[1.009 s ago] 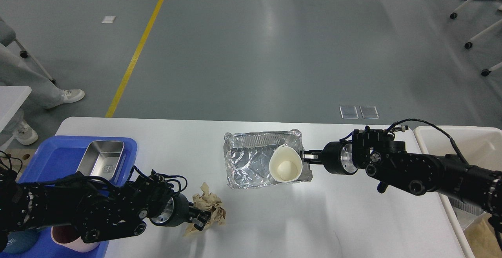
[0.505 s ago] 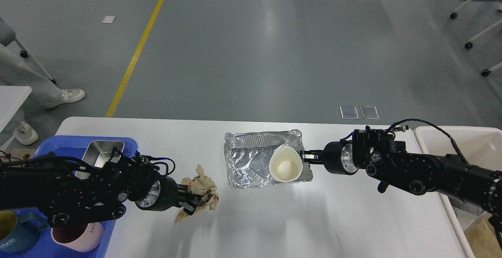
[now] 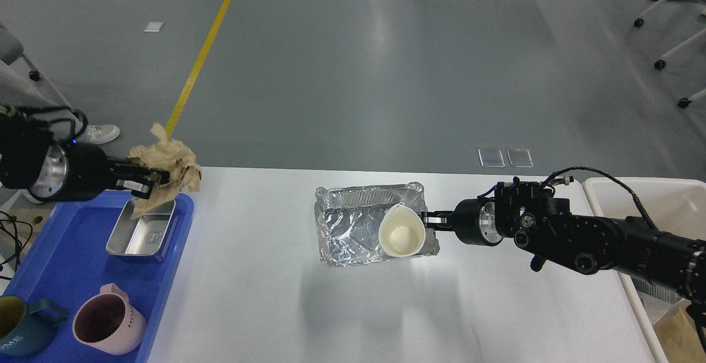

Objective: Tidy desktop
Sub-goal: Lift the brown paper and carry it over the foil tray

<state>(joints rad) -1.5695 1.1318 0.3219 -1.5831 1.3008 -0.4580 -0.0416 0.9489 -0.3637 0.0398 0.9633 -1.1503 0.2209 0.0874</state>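
Grey shop floor with a yellow line lies beyond a wide white desktop that fills the near half of the view. At its centre sits a crumpled foil tray with a white paper cup tipped against its right end. The right gripper reaches in from the right and pinches the cup's rim, fingers closed on it. A white bin stands just past the desktop's right edge.

On the left a blue tray rests on the desktop, holding a steel tin, a pink mug and a teal mug. The left gripper hangs above the tray's far end, clamped on a wad of brown paper that droops over the tin.

The step in hand looks like binning rubbish. To do it well, the paper should probably be carried clear of the clean dishes before release, and the cup lifted straight up so the light foil does not drag along.
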